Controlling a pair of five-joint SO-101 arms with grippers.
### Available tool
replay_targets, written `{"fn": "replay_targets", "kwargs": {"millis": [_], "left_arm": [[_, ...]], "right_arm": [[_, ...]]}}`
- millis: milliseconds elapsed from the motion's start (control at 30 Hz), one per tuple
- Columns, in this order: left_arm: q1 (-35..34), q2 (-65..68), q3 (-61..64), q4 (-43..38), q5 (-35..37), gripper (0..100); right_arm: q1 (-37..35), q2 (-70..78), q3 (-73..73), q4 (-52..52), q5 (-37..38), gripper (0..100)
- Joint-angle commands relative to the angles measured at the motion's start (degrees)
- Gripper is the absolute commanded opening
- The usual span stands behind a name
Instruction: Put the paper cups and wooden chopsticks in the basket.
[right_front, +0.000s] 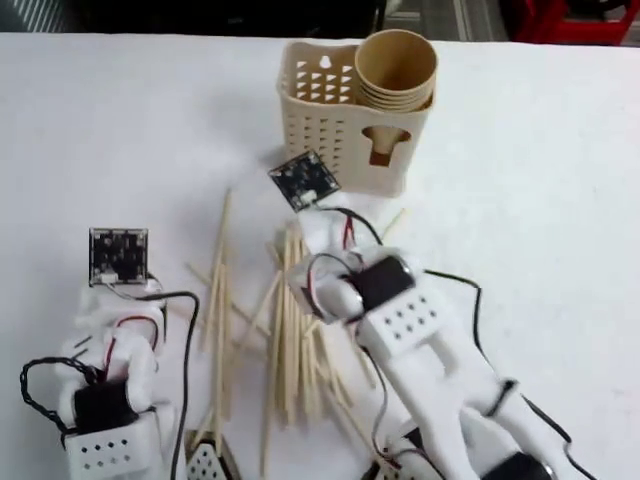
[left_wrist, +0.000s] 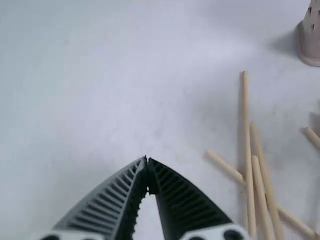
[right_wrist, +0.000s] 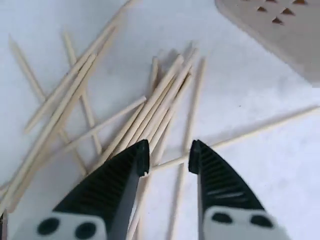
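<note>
White tabletop (right_front: 520, 200) fills the scene, its far edge running just behind the basket (right_front: 330, 130), which stands upright near that edge with a stack of paper cups (right_front: 396, 68) nested in its right side. Wooden chopsticks (right_front: 290, 330) lie loose on the table in front of the basket, most of them bunched lengthwise in a rough bundle, with a few fanned out to the left and one thin stick close to the basket's base. The right gripper (right_wrist: 169, 156) hangs over the bundle with its jaws parted a moderate way and nothing clamped between them; several sticks run beneath the gap, and whether the tips touch them cannot be told. The left gripper (left_wrist: 147, 162) has its jaws pressed together at the tips, holds nothing, and sits over bare table, with the nearest chopsticks off to one side and a corner of the basket farther off. Bare surface spreads wide to the left of the basket and to the right of the right arm (right_front: 400, 320).
</note>
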Motion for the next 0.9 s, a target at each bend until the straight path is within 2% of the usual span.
{"fn": "replay_targets", "kwargs": {"millis": [0, 367, 867], "left_arm": [[-0.66, -3.30, 1.05, -1.32, -0.35, 3], [-0.66, -4.44, 1.23, 0.35, -0.44, 3], [-0.66, -4.44, 1.23, 0.35, -0.44, 3]], "right_arm": [[-0.92, 8.13, -5.71, 0.84, -1.67, 17.0], [-0.92, 33.63, -18.29, 0.92, -1.67, 17.0], [-1.01, 47.16, -24.97, 0.84, -1.49, 16.9]]}}
